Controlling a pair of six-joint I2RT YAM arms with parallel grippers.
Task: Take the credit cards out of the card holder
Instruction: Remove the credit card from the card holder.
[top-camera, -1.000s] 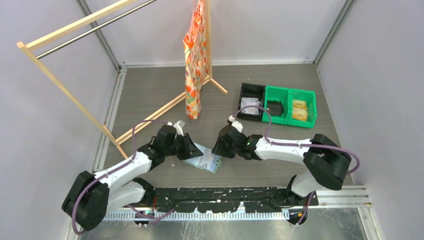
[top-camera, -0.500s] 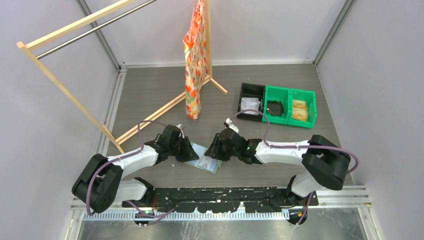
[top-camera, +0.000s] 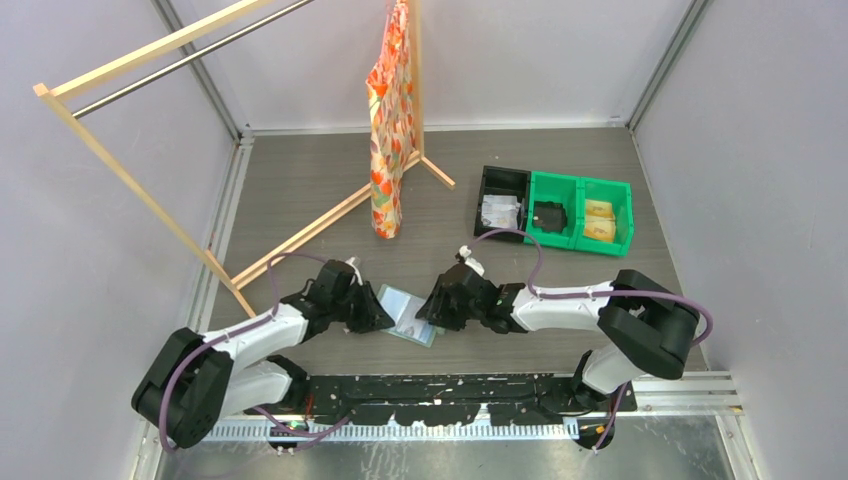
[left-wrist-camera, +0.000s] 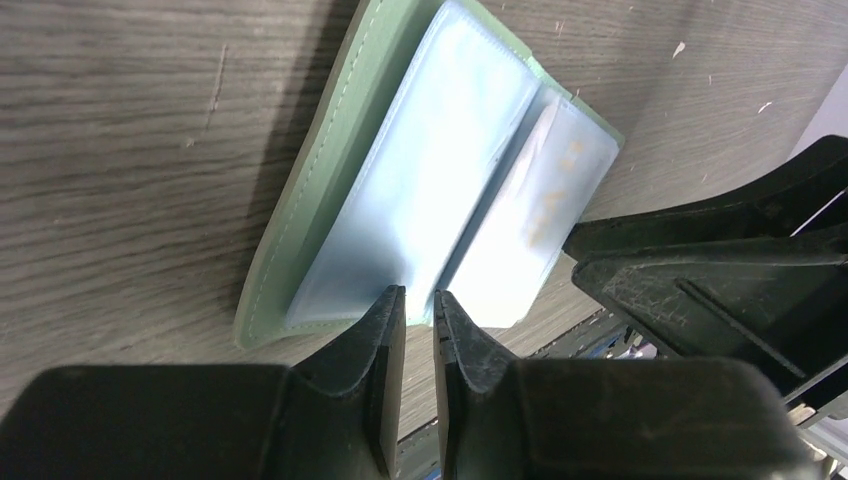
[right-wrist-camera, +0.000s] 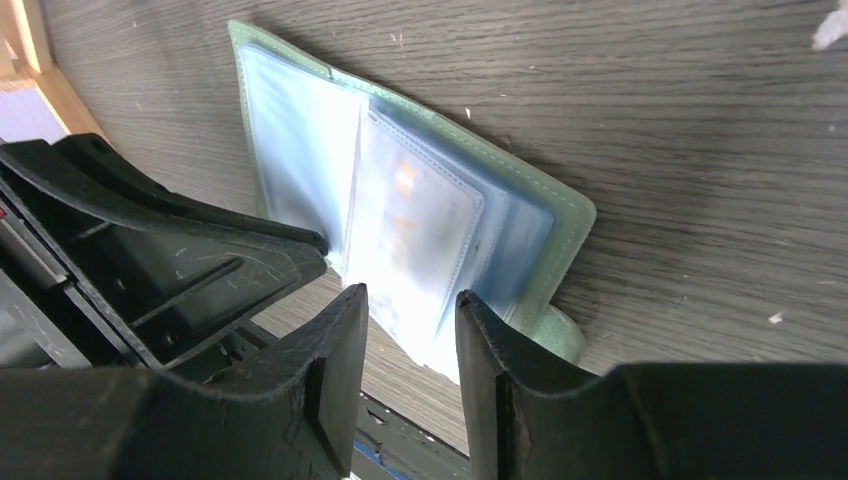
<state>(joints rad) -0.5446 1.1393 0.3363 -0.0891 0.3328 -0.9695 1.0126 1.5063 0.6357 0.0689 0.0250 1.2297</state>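
Observation:
The sage-green card holder (top-camera: 407, 314) lies open on the table between my two grippers, its pale blue sleeves (left-wrist-camera: 440, 170) facing up. A card with orange print (right-wrist-camera: 405, 200) shows through one sleeve. My left gripper (left-wrist-camera: 417, 297) sits at the holder's left edge with its jaws a narrow slit apart. The seam between two sleeves runs into that slit, and I cannot tell whether a sleeve is pinched. My right gripper (right-wrist-camera: 408, 300) is open at the opposite edge, and the sleeves' corner (right-wrist-camera: 420, 330) shows between its tips. The two grippers face each other closely across the holder.
A black bin (top-camera: 503, 200) and green bins (top-camera: 580, 210) with small items stand at the back right. A wooden clothes rack (top-camera: 150, 130) with an orange patterned garment (top-camera: 390, 120) fills the back left. A black rail (top-camera: 450, 385) runs along the near edge.
My left gripper has dropped lower at the holder's left edge and its jaws have narrowed. My right gripper has shifted slightly along the holder's right edge and stayed open.

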